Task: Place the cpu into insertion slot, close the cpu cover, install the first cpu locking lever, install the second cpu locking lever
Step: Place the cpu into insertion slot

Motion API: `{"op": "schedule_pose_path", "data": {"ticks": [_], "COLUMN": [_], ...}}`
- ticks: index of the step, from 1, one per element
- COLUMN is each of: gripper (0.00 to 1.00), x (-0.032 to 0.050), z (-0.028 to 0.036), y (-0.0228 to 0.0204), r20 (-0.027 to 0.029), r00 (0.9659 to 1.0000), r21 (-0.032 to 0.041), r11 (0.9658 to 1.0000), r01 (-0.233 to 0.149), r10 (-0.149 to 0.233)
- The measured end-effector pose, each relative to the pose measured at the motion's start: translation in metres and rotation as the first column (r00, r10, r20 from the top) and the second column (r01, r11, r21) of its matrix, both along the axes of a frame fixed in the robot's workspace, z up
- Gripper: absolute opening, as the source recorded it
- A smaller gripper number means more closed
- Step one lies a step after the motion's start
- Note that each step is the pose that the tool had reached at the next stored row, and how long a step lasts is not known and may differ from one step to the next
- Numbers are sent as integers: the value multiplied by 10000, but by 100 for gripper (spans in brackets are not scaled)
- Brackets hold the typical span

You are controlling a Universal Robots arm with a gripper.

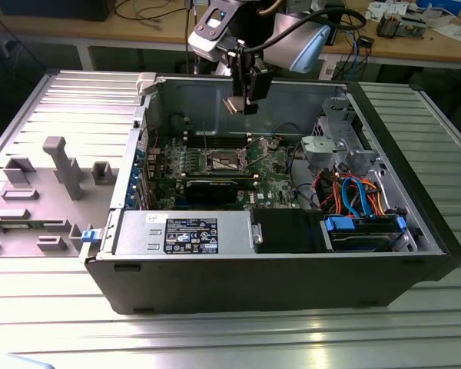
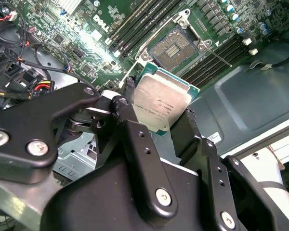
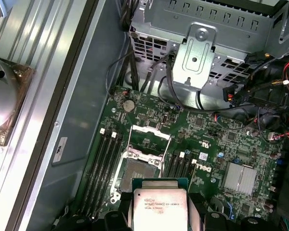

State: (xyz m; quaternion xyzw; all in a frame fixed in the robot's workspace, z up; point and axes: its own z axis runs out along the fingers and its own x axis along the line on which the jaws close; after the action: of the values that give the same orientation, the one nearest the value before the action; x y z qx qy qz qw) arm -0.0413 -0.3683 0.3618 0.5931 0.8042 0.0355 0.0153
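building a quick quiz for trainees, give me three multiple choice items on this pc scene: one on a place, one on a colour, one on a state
1. Where is the cpu?
A) held in the gripper over the circuit board
B) lying flat on the circuit board
C) outside the case

2. What colour is the circuit board?
A) red
B) green
C) white

3. How do the insertion slot and the cpu cover stand?
A) slot filled, cover shut
B) slot filled, cover raised
C) slot empty, cover raised

Answers:
1 A: both wrist views show the gripper clamping the chip by its edges, above the board.
2 B: green shows all around the slot.
3 C: the dark pin field is bare and the silver frame stands tilted up off it.
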Motion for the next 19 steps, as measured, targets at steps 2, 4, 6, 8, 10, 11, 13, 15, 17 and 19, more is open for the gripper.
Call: {"op": "schedule_pose_path", "data": {"ticks": [2, 4, 6, 8, 10, 11, 13, 15, 17, 19], "gripper": [54, 54, 54, 54, 54, 54, 54, 54, 54, 54], "x": [0, 0, 0, 0, 0, 0, 0, 0, 0, 0], "z": [0, 0, 0, 0, 0, -1, -1, -2, -4, -7], "y": [0, 0, 0, 0, 0, 0, 0, 0, 0, 0], "r20": [0, 0, 0, 0, 0, 0, 0, 0, 0, 0], "r00": [10000, 10000, 10000, 10000, 9999, 9998, 9997, 9993, 9986, 9975], "r21": [0, -1, 0, 0, 0, 0, 0, 0, 0, 1], "r11": [10000, 10000, 10000, 10000, 9999, 9998, 9997, 9993, 9986, 9975], "r01": [0, 0, 9, 65, 135, 175, 264, 382, 532, 713], "r10": [0, 0, -9, -65, -135, -175, -264, -382, -532, -713]}}
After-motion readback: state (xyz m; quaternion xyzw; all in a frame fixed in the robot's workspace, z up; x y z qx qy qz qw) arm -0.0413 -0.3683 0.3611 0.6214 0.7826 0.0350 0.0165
